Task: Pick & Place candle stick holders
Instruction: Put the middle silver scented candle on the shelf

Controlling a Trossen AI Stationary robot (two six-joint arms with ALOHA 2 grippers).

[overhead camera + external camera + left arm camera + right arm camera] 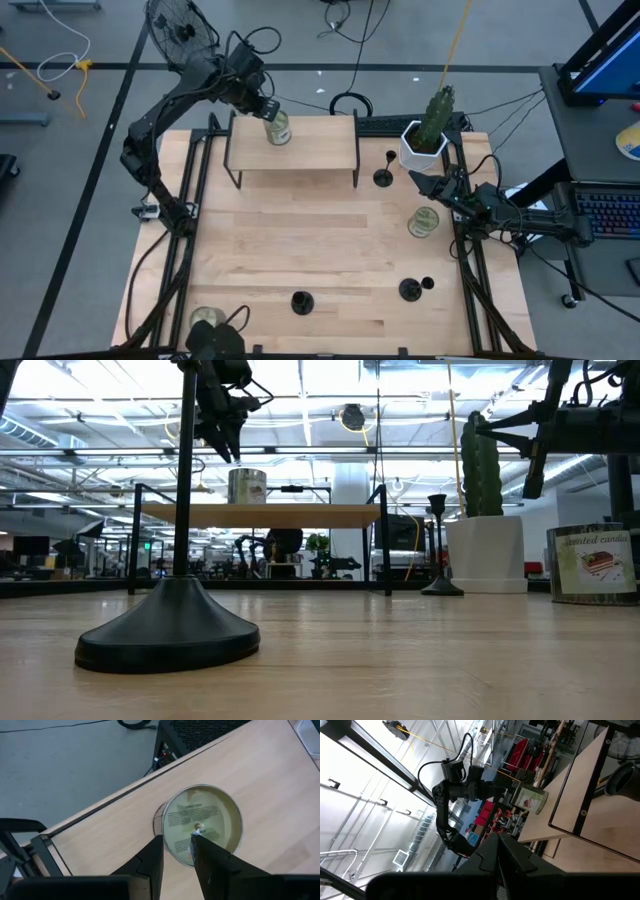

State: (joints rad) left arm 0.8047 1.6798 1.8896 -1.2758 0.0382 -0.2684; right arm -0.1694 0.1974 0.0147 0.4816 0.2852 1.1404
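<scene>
Black candle stick holders (301,301) stand untouched on the worktop (300,240). Upper left, left hand (270,112) hovers slightly parted above a jar (278,128) on the shelf (310,150); right hand (425,183) waits closed, right of centre.

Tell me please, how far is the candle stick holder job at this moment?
Nothing looks done: all three candle stick holders stand on the table, none gripped. In hand: the left gripper hovers, slightly open, above the jar on the shelf; the right gripper waits shut near the cactus pot. All three remain to move.
</scene>
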